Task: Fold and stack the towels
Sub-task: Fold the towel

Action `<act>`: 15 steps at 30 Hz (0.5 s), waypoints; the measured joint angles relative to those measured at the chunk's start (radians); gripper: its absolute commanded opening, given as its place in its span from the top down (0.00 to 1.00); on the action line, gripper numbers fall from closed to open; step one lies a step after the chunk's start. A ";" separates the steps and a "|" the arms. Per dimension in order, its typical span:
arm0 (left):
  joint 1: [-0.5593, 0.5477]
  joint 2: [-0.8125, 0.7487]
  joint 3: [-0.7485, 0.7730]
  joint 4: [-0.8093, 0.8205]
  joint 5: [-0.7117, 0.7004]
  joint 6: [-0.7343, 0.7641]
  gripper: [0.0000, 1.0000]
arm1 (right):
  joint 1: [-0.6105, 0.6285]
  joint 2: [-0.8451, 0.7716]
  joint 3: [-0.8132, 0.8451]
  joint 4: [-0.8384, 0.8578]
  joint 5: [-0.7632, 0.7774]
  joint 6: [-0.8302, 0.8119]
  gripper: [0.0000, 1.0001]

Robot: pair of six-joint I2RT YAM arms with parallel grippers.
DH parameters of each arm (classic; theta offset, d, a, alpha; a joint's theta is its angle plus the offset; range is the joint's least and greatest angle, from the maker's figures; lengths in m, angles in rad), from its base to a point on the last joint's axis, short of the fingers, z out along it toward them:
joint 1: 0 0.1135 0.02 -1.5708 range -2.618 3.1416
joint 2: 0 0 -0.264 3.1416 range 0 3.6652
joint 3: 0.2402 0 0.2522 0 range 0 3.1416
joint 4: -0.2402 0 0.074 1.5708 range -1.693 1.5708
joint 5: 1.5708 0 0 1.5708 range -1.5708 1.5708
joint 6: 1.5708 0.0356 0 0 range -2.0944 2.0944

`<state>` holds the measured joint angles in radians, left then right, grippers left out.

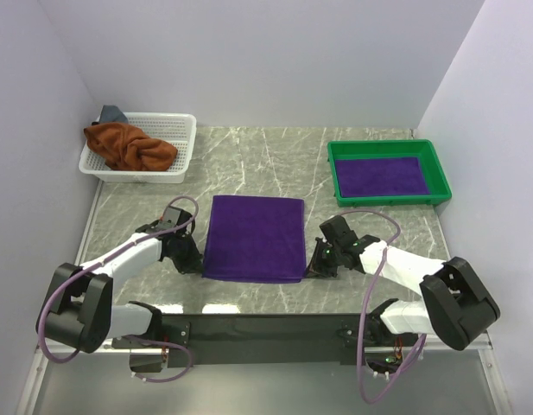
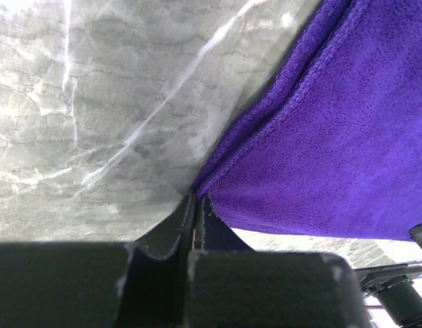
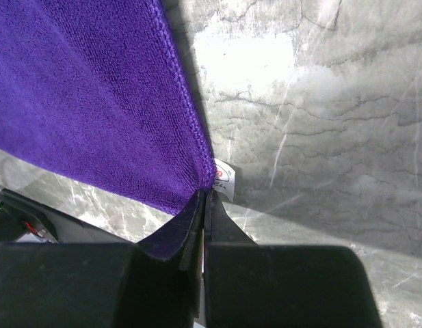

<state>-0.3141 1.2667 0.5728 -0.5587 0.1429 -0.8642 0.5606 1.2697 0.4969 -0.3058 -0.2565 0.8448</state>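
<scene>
Here, the left gripper (image 1: pixel 197 263) and the right gripper (image 1: pixel 309 269) each pinch a near corner of the purple towel (image 1: pixel 253 238), jaws pressed together on the cloth with no gap showing in either wrist view. The towel lies flat in the middle of the table (image 1: pixel 249 164), between the two grippers. The left wrist view shows two layers at the hem, so it appears to be doubled over once. The step in hand is judged to be a further fold: both corners should rise together, at equal height, and travel evenly toward the far edge so the hems meet without skew. The white label (image 3: pixel 224 179) beside the right gripper marks that corner. A folded purple towel (image 1: pixel 383 175) lies in the green tray (image 1: pixel 339 186). A rust-brown towel (image 1: pixel 128 147) and a grey-blue towel (image 1: pixel 112 113) sit in the white basket (image 1: pixel 184 138).
</scene>
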 measured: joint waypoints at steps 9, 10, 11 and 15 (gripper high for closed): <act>-0.006 -0.020 0.076 -0.081 -0.051 -0.005 0.99 | 0.000 -0.048 0.049 -0.072 0.013 -0.017 1.00; -0.006 -0.034 0.095 -0.093 -0.060 -0.005 0.99 | 0.000 -0.064 0.062 -0.085 0.013 -0.021 1.00; -0.006 -0.048 0.114 -0.106 -0.068 -0.005 0.99 | 0.000 -0.077 0.071 -0.093 0.013 -0.024 1.00; -0.006 -0.070 0.155 -0.126 -0.089 -0.002 0.99 | 0.014 -0.110 0.090 -0.126 0.012 -0.026 1.00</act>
<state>-0.3199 1.1965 0.7280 -0.6849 0.0544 -0.8661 0.5747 1.1595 0.5865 -0.4316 -0.2443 0.8188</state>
